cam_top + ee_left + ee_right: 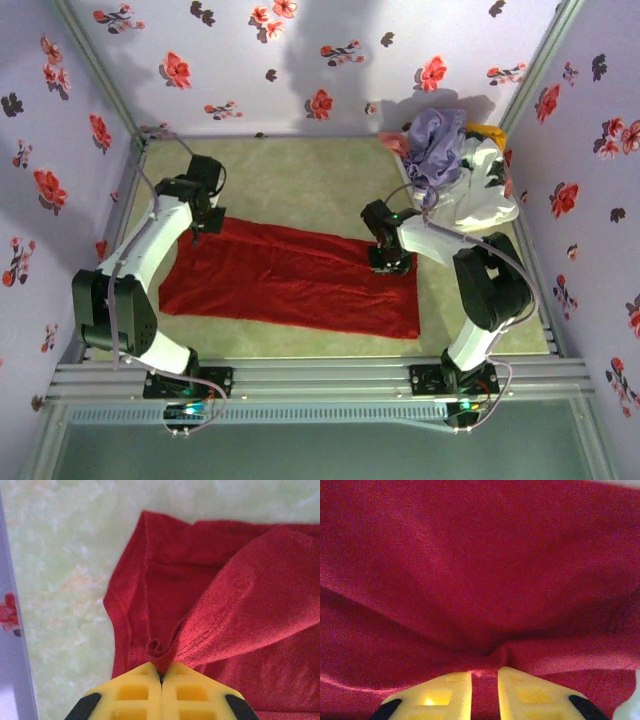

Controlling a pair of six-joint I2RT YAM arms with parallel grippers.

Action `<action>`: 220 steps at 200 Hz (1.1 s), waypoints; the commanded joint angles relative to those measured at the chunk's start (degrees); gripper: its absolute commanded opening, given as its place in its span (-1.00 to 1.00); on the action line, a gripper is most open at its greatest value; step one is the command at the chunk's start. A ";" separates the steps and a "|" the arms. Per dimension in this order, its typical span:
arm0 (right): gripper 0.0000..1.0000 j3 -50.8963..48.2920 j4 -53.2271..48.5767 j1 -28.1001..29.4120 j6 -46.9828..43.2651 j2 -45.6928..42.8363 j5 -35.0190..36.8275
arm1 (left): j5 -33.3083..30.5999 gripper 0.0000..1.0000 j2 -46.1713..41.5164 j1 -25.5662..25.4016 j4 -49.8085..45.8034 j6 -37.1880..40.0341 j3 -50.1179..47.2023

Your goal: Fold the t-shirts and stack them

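Red t-shirt (290, 275) mid-fold: left gripper (161, 670) pinches its edge, right gripper (485, 672) stands slightly parted around a pucker — grip unclear. Lavender t-shirt (438, 145) waits, crumpled.

Left wrist view: red shirt (240, 605) runs off the right and bottom edges; its pinched hem vanishes into the closed seam of the left gripper (161, 674). Right wrist view: same cloth spills past left and right edges, close and soft-focused; a ridge sits between the slightly parted fingers of the right gripper (485, 680), gripped or loose, can't tell. From above: lavender shirt (438, 145) drapes over the white basket (485, 205), covering much of it; yellow-orange fabric (488, 132) and pink fabric (393, 143) peek out as scraps, shapes unreadable.
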 commanded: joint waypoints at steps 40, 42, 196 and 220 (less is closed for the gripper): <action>-0.12 2.83 -5.63 -3.53 1.07 -6.75 1.83 | 2.16 -1.00 -3.19 0.43 1.41 -4.37 -5.68; -0.12 2.90 -5.64 -3.79 1.01 -6.83 1.83 | 2.19 -1.00 -3.24 0.47 1.41 -4.44 -5.75; -0.06 -8.07 3.34 -11.04 1.42 -0.64 -2.84 | 1.76 -1.00 -8.66 0.16 -4.02 -5.59 -6.97; -0.06 -7.13 2.37 -11.01 1.09 -0.29 -2.55 | 0.98 -1.00 -8.67 0.16 -7.67 -5.89 -3.27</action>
